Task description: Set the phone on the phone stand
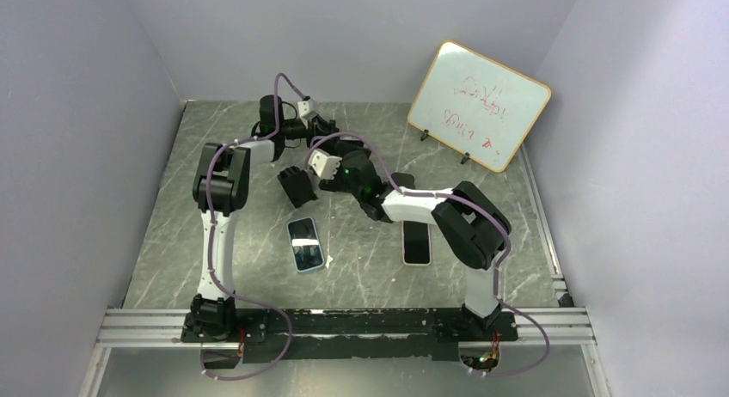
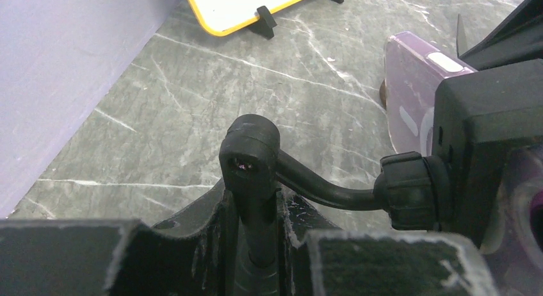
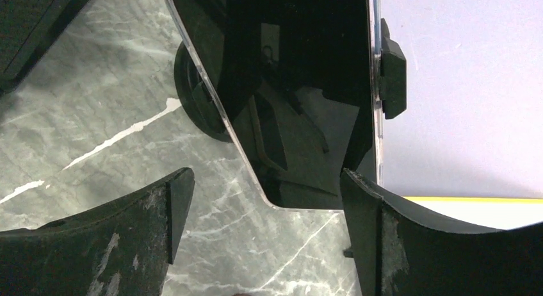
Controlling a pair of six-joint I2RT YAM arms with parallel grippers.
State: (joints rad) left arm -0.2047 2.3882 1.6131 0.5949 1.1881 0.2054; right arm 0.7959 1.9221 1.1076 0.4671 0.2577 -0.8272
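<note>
Mid-table, left gripper (image 2: 257,254) is pinching the phone stand (image 2: 333,195); right gripper (image 3: 266,184) is gaping empty around the clamped phone (image 3: 301,84), starting to close on it.

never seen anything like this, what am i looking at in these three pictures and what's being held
These are two robot arms bolted to a marble-patterned table. The wide picture looks down from above and behind them; the other two come from a camera on each wrist. The left arm has its jaws shut on the bent neck of a black phone stand. The stand's clamp holds a phone in a clear purplish case. The right arm has its jaws open on either side of that phone's lower end. A blue-cased phone and a pale-cased phone lie flat on the table, and a whiteboard stands at the back.
</note>
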